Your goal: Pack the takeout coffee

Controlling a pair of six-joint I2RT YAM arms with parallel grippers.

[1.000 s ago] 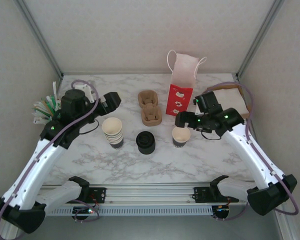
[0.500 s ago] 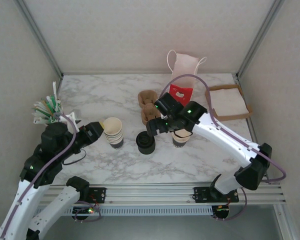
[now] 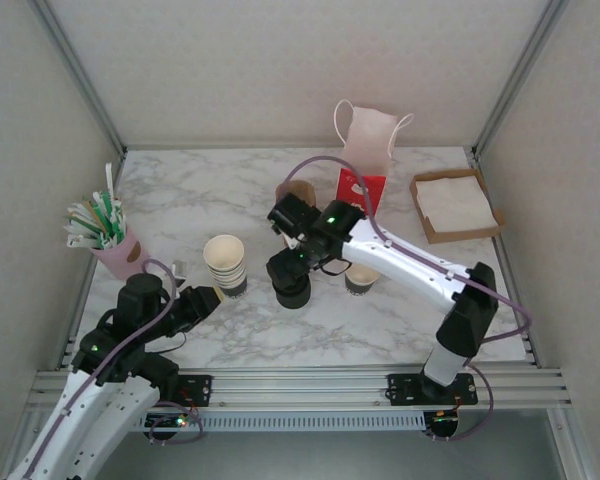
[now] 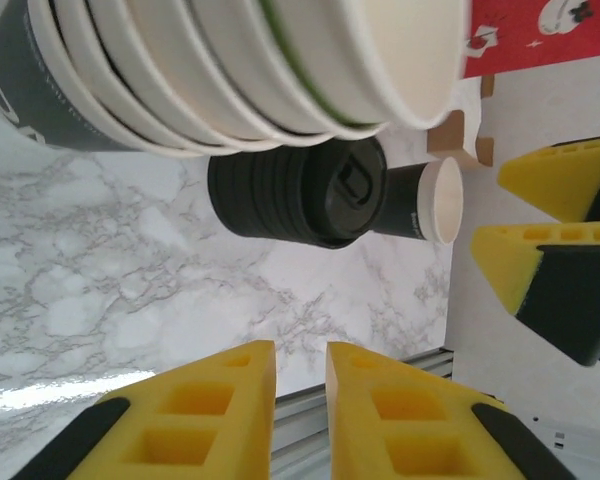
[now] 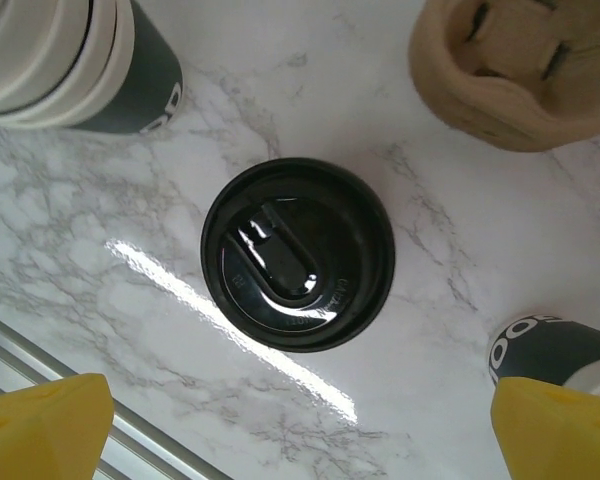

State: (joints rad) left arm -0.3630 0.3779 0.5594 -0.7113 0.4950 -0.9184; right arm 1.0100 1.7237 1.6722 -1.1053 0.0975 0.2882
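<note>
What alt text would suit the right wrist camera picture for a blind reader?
A stack of round black plastic lids sits centred on a white marble table, seen from above between the right gripper's wide-open yellow fingertips. Around it: stacked cream-rimmed dark paper cups, a brown pulp cup carrier, one dark paper cup.

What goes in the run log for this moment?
right gripper: open, above lid stack | left gripper: nearly closed, empty, near cup stack | lidless dark cup: on table, untouched | lid: not yet gripped
</note>
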